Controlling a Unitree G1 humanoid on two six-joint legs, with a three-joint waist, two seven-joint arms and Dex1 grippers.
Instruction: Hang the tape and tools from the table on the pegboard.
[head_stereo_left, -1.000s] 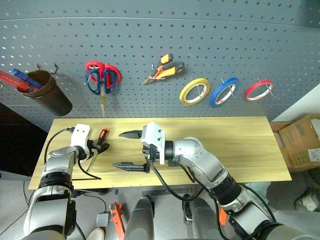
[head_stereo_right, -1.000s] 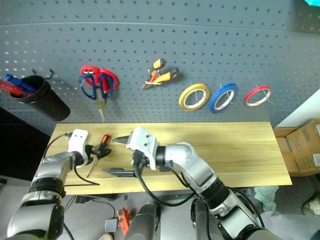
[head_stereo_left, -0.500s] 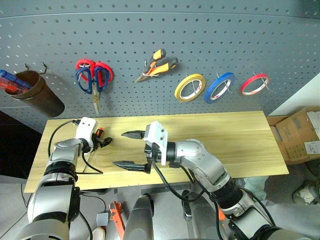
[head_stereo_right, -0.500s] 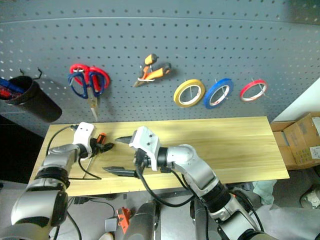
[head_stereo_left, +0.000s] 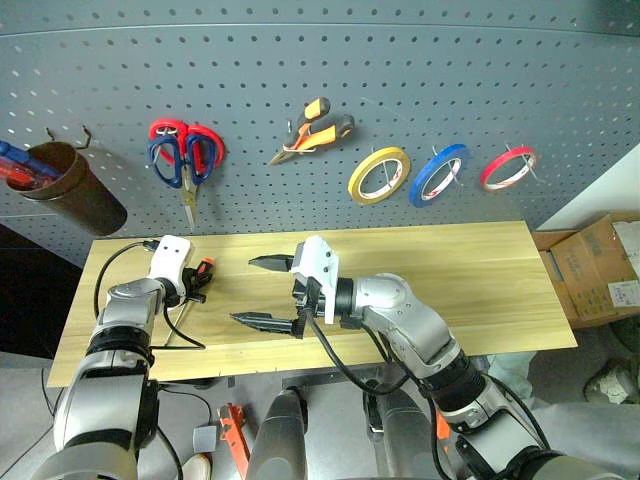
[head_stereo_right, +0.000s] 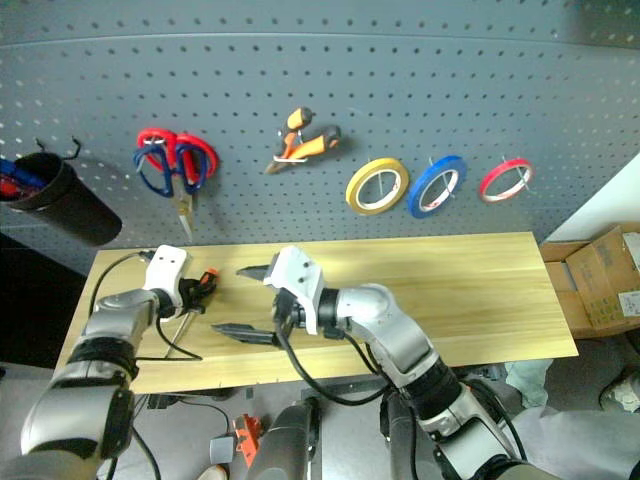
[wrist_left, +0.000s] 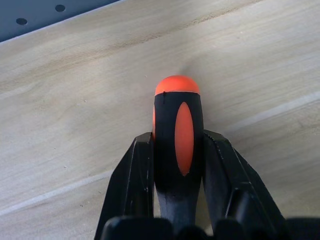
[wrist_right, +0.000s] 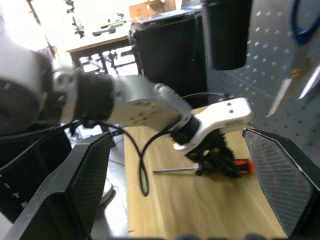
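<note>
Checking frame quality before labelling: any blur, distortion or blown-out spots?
Left eye view: pegboard rows bow, wide-lens curve. Right wrist view: scissors near the lens smeared, background washed out bright. Left wrist view: orange-handled tool sharp, throws a soft shadow on the table.

Left hand (wrist_left: 177, 165) clamped low at the left; right hand (head_stereo_left: 270, 292) spread wide, pointing leftward.

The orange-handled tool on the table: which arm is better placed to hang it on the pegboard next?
Left. The left gripper is already shut on the orange-handled tool lying on the table. The right gripper hovers open and empty beside it, gripping nothing.
</note>
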